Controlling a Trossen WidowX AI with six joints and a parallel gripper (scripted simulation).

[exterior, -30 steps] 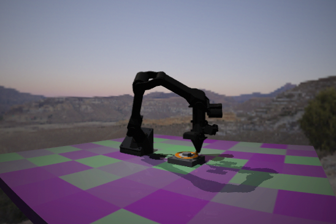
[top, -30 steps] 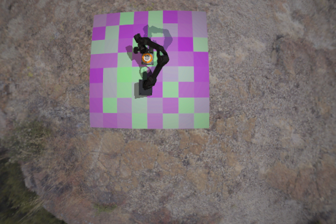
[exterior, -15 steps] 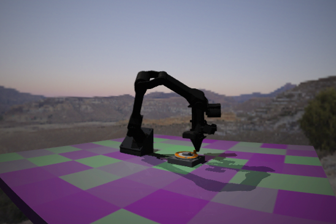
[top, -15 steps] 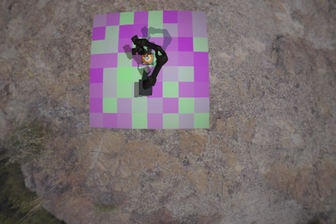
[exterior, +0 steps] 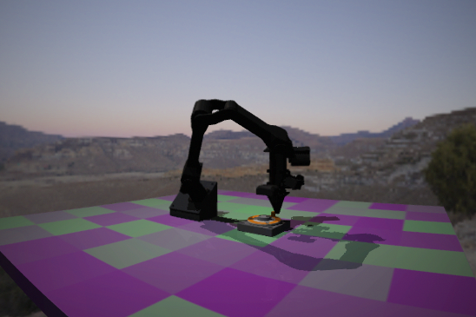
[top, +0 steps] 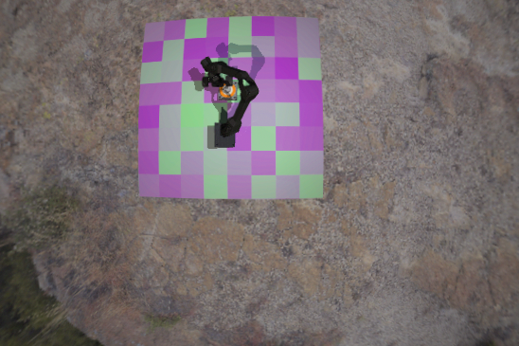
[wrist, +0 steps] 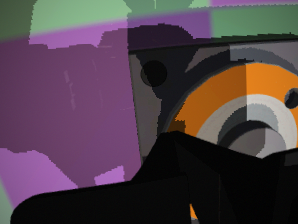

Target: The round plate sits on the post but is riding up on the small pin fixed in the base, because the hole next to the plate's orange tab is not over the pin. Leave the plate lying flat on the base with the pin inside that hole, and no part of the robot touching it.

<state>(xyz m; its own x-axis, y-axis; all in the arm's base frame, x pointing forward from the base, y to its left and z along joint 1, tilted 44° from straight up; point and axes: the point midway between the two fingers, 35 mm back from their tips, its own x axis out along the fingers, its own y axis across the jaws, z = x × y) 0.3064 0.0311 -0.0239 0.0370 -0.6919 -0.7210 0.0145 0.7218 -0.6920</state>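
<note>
My gripper (exterior: 276, 208) points straight down, fingers pressed together on nothing, tip just above the orange round plate (wrist: 227, 95). Plate sits on the dark square base (exterior: 262, 228), on the checkered counter (exterior: 130, 254). No legible writing or labels anywhere.
</note>
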